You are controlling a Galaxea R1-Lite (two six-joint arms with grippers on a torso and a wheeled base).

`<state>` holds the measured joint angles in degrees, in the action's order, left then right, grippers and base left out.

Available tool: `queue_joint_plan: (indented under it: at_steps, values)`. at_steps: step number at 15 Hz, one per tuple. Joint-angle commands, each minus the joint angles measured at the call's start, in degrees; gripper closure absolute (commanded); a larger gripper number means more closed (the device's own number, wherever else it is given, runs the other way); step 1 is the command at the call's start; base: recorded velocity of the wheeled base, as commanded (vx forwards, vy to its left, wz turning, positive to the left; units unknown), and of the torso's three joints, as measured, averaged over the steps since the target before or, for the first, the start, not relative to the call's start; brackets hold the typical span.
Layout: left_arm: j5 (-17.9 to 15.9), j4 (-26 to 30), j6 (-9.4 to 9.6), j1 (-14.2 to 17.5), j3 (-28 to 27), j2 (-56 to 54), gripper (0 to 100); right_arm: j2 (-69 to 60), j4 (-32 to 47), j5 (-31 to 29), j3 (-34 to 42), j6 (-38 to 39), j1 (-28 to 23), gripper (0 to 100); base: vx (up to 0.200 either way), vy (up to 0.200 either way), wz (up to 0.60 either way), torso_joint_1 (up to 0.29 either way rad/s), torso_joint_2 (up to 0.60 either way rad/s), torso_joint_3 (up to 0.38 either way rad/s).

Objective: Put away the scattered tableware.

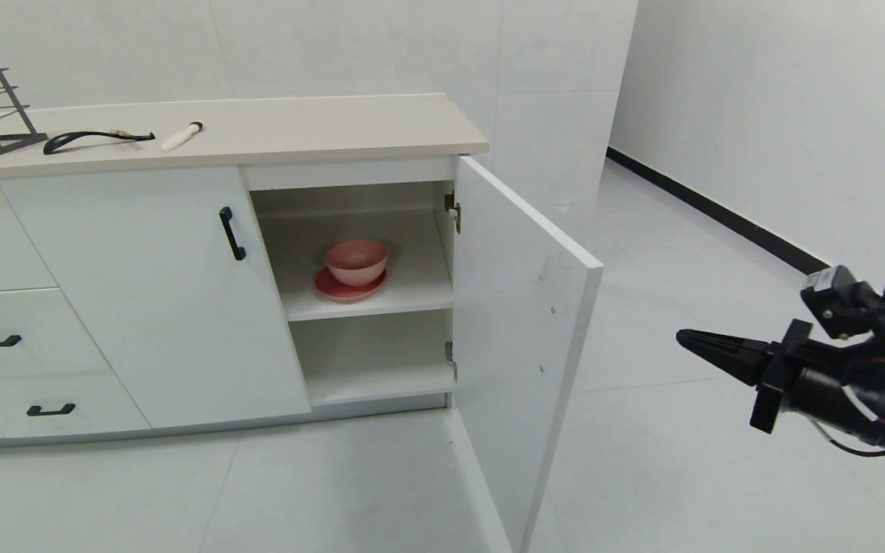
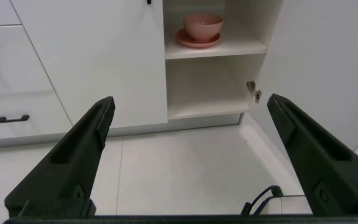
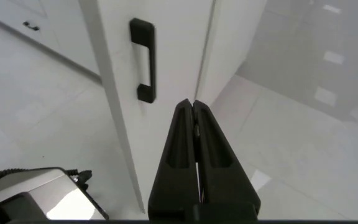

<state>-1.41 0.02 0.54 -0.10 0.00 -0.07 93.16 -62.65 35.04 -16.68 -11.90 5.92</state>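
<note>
Holding the right end effector (image 1: 687, 336) out at the right side, black fingers (image 3: 182, 143) pressed flat together, tips pointing toward the robot's left. Extending the right arm (image 1: 857, 399) in from the lower right edge, wrist seemingly about level. Holding the left end effector (image 2: 189, 102) with both fingers spread far apart, pointing forward and about level.

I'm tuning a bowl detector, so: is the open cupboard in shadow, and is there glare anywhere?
Head view: the pink bowl on its plate is evenly lit, with only soft shade in the lower compartment. Left wrist view: the same, no glare on the bowl. Right wrist view: bright light patches reflect off the floor tiles.
</note>
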Motion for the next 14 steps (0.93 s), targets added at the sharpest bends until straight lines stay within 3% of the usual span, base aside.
queue_joint_plan:
  at_steps: [1, 7, 14]
  values:
    - [0.0, 0.0, -0.01, 0.0, 0.0, 0.1, 0, 6.1, -1.3, 1.1, -1.7, -0.5, 3.0, 100, 0.0, 0.0, 0.0, 0.0, 0.0, 0.0]
    - [0.0, 0.1, 0.08, 0.0, 0.0, 0.1, 0, 14.2, -4.6, 1.3, -9.0, -2.3, 9.8, 100, 0.0, 0.0, 0.0, 0.0, 0.0, 0.0]
    - [0.1, 0.1, 0.25, 0.0, 0.0, 0.1, 0, 16.6, -4.7, 1.2, -12.2, -2.4, 10.7, 100, 0.0, 0.0, 0.0, 0.0, 0.0, 0.0]
